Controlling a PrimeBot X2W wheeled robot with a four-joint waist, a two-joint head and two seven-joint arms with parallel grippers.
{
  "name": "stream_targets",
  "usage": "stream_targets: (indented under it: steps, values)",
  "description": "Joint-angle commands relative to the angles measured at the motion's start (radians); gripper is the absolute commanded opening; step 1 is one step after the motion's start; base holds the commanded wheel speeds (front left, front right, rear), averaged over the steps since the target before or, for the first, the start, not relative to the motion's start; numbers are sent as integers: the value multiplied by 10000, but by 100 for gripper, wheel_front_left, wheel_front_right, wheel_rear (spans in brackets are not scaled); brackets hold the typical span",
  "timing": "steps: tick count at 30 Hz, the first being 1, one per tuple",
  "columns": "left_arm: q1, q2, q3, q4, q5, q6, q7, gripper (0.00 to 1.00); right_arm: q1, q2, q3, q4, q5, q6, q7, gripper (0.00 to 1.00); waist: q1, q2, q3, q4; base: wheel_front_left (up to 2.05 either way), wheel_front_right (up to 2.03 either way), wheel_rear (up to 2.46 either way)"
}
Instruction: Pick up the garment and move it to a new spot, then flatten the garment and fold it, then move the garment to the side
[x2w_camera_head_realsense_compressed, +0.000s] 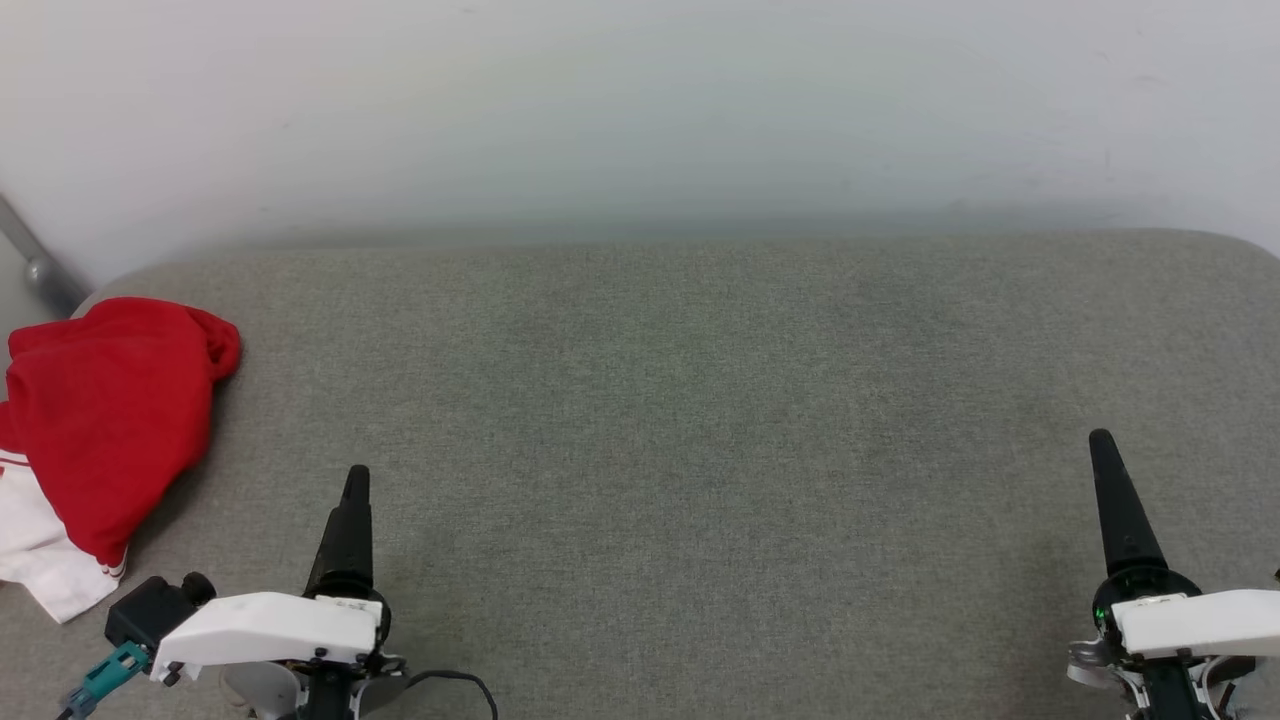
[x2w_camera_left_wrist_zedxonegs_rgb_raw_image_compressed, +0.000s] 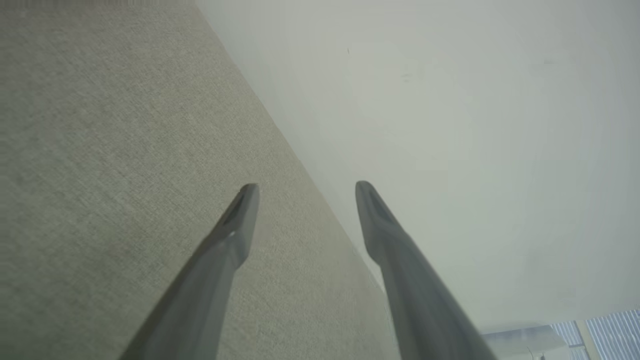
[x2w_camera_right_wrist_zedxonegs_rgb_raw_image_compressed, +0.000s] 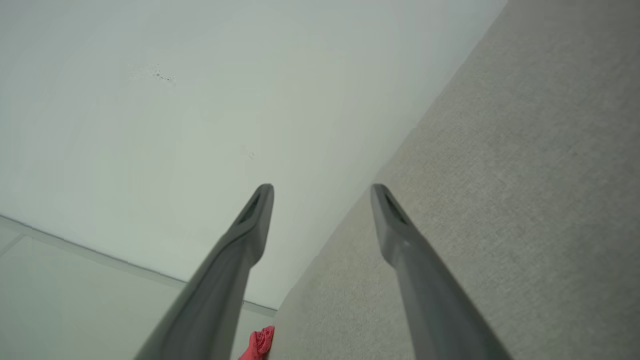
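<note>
The garment (x2w_camera_head_realsense_compressed: 105, 420) lies bunched at the far left edge of the grey fabric surface (x2w_camera_head_realsense_compressed: 700, 450). It is mostly plain red, with a white sleeve and a strip of red-white trim spilling out at its lower left. No letters or number are visible on it from the head view. The left gripper (x2w_camera_head_realsense_compressed: 356, 480) sits at the lower left, near the garment but apart from it, touching nothing. From above its 2 dark fingers line up edge-on and read as 1 spike. The left wrist view shows the left gripper (x2w_camera_left_wrist_zedxonegs_rgb_raw_image_compressed: 306, 192) with both fingers spread wide and a clear gap between them, the surface on one side and the pale wall (x2w_camera_left_wrist_zedxonegs_rgb_raw_image_compressed: 475, 125) on the other. The right gripper (x2w_camera_head_realsense_compressed: 1101, 445) sits at the lower right, well apart from the garment. In its own wrist view the right gripper (x2w_camera_right_wrist_zedxonegs_rgb_raw_image_compressed: 322, 192) likewise has its 2 fingers parted and holds nothing. A small red scrap of the garment (x2w_camera_right_wrist_zedxonegs_rgb_raw_image_compressed: 258, 344) shows at the surface's distant end. A teal connector (x2w_camera_head_realsense_compressed: 105, 675) juts from the left wrist housing.
</note>
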Motion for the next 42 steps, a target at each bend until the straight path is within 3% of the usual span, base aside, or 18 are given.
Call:
stream_targets:
  steps: [1, 21, 42]
  values:
    - [-51, 22, -108, -251, 482, 104, -105, 100, -1, -17, 57, -339, -477, 2, -106, 100, 0, 0, 3, 1, 0, 0, 0]
    - [188, 33, -873, -673, 4163, 945, -812, 100, 478, -16, 360, -873, -4604, 1, -812, 100, 0, 0, 19, 0, 0, 0, 0]
    - [410, 257, -1653, -869, 6737, 1564, -1417, 100, 855, -14, 526, -1071, -7133, 1, -1426, 100, 0, 0, 20, 30, 0, 0, 0]
